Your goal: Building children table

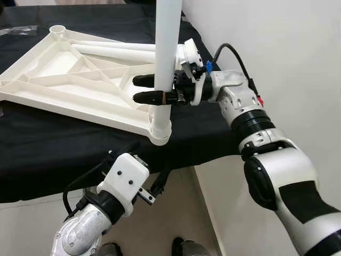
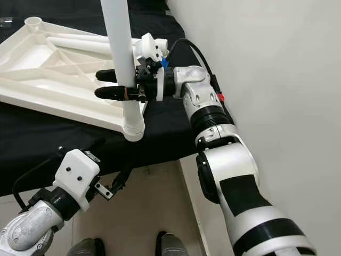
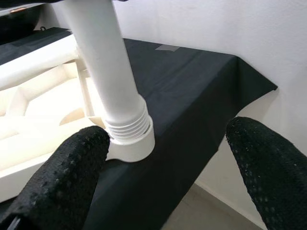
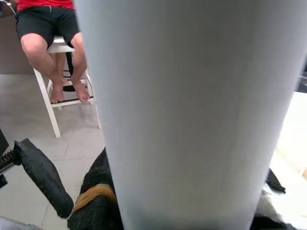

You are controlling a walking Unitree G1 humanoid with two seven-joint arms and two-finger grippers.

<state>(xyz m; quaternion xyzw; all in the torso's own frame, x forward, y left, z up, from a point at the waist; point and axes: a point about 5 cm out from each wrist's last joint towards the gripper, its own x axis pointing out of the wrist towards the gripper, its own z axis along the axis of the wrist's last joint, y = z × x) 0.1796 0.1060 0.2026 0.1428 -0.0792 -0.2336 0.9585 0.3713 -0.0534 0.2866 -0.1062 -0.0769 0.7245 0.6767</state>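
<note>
A black cloth [image 1: 64, 144] drapes the tabletop beside a white wall [image 1: 277, 48]. Across the tiled floor [image 4: 29, 124], a person [image 4: 53, 28] in black shorts sits on a white stool [image 4: 57, 96], feet on its rung.

right claw [image 1: 145, 88] gripping upright white leg [image 1: 166, 53], tabletop [image 1: 64, 80] upside down

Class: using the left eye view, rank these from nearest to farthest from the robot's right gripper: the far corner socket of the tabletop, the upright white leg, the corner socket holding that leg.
1. Upright white leg, between the right gripper fingers.
2. Near corner socket, just below.
3. Far corner socket, at the tabletop's opposite end.
</note>
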